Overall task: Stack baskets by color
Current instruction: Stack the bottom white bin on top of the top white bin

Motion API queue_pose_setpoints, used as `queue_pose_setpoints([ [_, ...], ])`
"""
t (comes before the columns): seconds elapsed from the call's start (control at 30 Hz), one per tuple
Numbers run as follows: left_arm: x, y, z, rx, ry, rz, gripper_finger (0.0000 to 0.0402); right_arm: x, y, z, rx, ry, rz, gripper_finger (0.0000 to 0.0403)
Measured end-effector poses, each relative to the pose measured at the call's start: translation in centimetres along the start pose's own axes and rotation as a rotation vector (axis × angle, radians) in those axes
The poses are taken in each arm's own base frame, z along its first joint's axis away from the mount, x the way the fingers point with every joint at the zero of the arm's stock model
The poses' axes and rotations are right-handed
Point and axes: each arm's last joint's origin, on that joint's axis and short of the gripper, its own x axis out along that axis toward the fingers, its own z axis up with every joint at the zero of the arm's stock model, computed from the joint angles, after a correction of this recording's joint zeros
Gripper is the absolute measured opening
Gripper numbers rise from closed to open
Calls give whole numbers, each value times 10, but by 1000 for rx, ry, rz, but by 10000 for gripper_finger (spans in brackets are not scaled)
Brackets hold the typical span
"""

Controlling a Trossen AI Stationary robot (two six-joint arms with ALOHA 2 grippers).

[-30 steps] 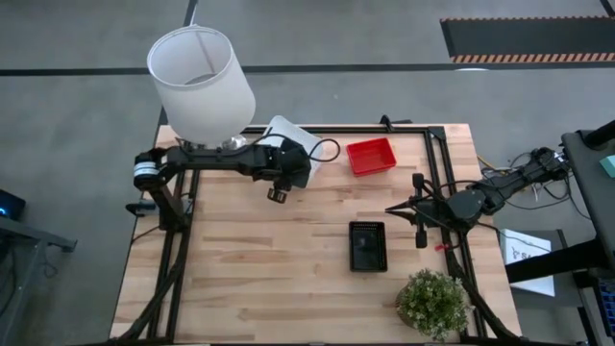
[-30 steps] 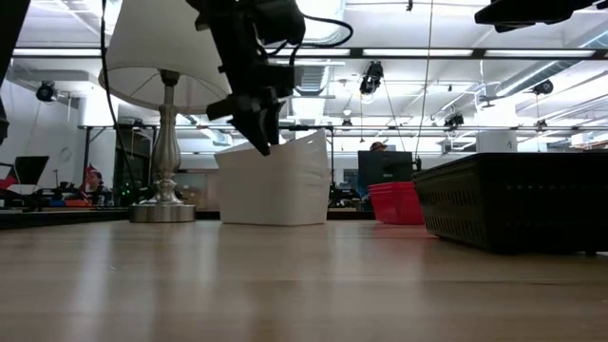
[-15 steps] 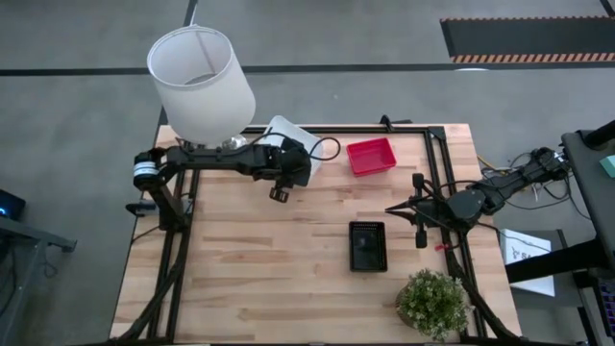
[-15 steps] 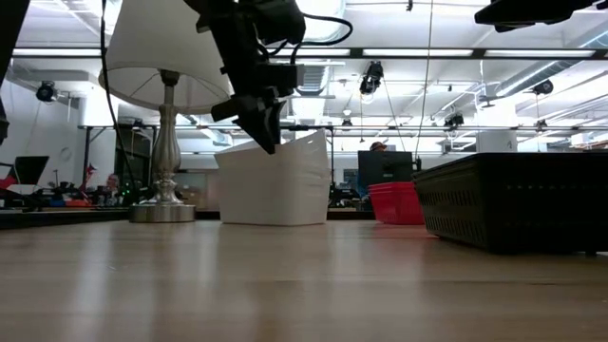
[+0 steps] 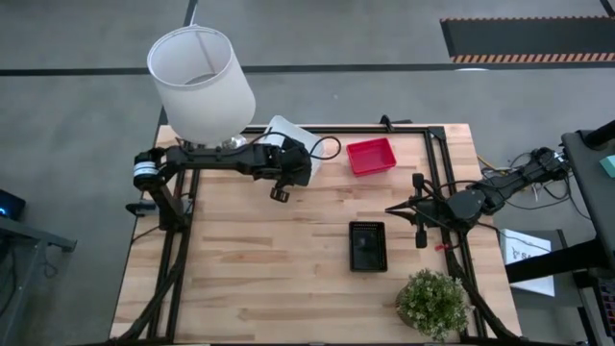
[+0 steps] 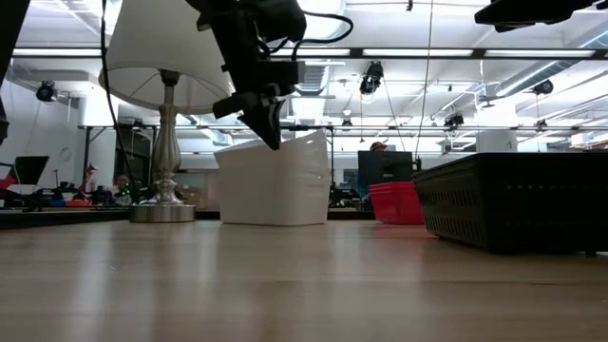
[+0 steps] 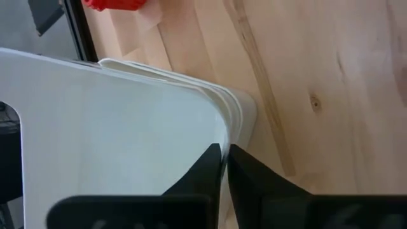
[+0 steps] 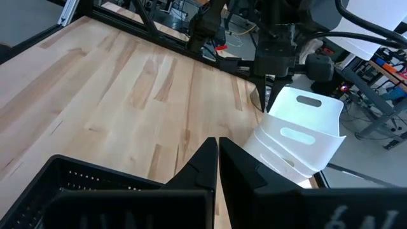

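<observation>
While the left gripper [image 5: 280,192] sits at the near corner of the white baskets [image 5: 288,135], its fingers are closed together on the thin rim of the top one — the left wrist view shows the two dark fingertips [image 7: 210,166] pinching the rim edge where several nested white rims [image 7: 216,95] show. The white stack stands at the table's far edge, just beside the lamp base under the white lampshade [image 5: 200,79]; in the low view the gripper [image 6: 269,133] meets the stack's upper edge [image 6: 275,180] from above.

Red basket stack [image 5: 371,156] lies at the far edge, to the right of the white one and apart from it. Black basket stack [image 5: 366,245] rests mid-table toward the right, near the potted plant [image 5: 432,303] at the near right corner.

Right gripper [image 5: 420,223] waits at the right side of the table, just beside the black stack — fingers pressed fully together, holding nothing. Its wrist view looks over the black mesh rim [image 8: 70,184] toward the white baskets [image 8: 299,133].
</observation>
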Motion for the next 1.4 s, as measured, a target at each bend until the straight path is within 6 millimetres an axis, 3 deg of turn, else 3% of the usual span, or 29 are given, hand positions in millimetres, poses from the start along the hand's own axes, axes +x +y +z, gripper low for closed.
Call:
queue_pose_setpoints([
  [0.7, -32, 15, 9, -51, -49, -99, 8, 0, 0, 0, 0, 0, 0, 9],
  [0.93, -28, 14, 9, -69, -53, -124, 8, 0, 0, 0, -2, 0, 0, 9],
  [1.17, -11, 11, 14, -71, -36, -135, 10, 0, 0, 0, -4, 0, 0, 9],
  [1.4, -7, 10, 16, -88, -39, -131, 66, 0, 0, -2, -13, 23, 6, 9],
])
